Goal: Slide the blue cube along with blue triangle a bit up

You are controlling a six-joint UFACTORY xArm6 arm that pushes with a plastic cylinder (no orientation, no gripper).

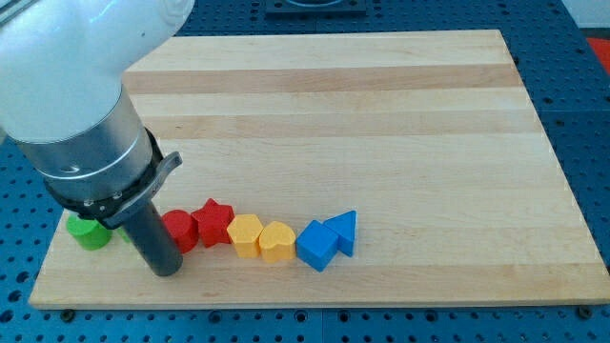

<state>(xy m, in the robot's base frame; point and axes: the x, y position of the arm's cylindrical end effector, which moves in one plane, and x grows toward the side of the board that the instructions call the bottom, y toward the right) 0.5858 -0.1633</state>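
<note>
Blue cube [317, 245] near table [381, 114] bottom edge, blue triangle [344, 231] touching it on view's right. My tip [166, 270] well apart, to view's left of blue cube, beside red block [179, 230]; no gripper on this arm, nothing held. Step, I judge: approach, push not yet begun. Next: bring tip below blue pair, push toward view's top, both together.

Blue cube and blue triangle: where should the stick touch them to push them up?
No gripping here; my tip only pushes. Touch the blue cube's bottom face, coming from the view's bottom. The blue triangle touches its upper right, so it would probably ride along.
</note>
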